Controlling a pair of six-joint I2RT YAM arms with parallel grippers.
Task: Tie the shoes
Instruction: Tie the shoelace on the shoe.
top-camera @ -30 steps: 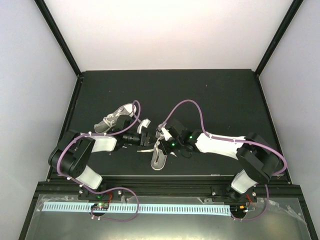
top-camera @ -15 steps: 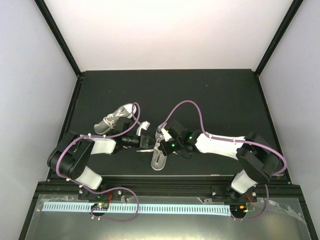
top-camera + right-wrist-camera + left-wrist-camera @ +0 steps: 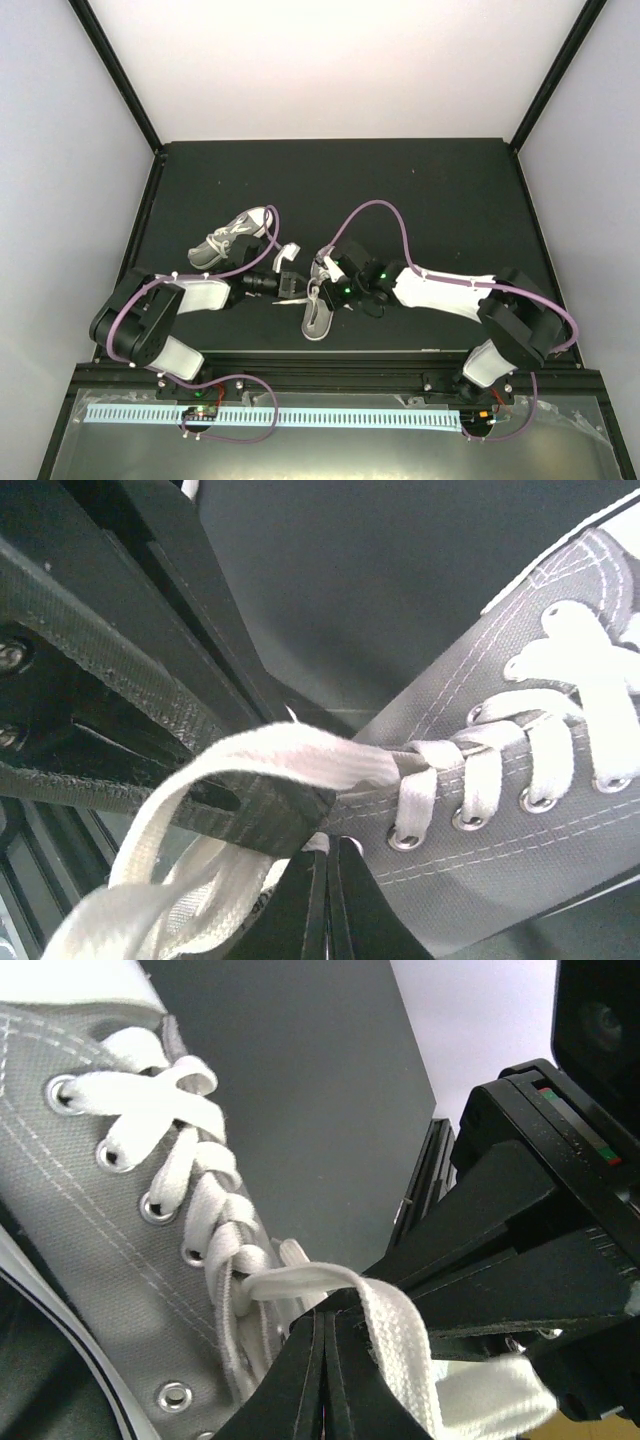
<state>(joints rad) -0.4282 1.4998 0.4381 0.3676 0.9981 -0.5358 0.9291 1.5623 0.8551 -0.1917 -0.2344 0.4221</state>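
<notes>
Left tool (image 3: 325, 1310): fingers together, pinched on a flat white lace (image 3: 395, 1355) right at the tips. The strand runs off the shoe's lacing, into the pinch, then drapes over one finger toward the other arm. Right tool (image 3: 325, 865): fingers together too. A loop of the same shoe's lace comes off the top eyelets and bunches against its left side. It looks clamped on the lace, but the contact point is partly hidden.

The tools sit tip to tip just over the ankle end of the near shoe (image 3: 318, 310). That shoe lies on the dark surface (image 3: 450, 200) between the two arms, heel toward the bases. The lace is threaded through the eyelets (image 3: 160, 1208), crossings neat, grey canvas and white sole edge visible.

Progress judgement: early to middle on this shoe. Both tools have lace in hand, drawn up off the tongue, with some loop or crossing being formed. No finished bow or tightened knot is visible in either wrist view. Left to do: complete the knot, pull it snug, let go.

The far shoe (image 3: 230, 240) sits left and further back on the surface, right beside the left tool. It is too small to tell whether it is tied, so count it as possibly pending.
</notes>
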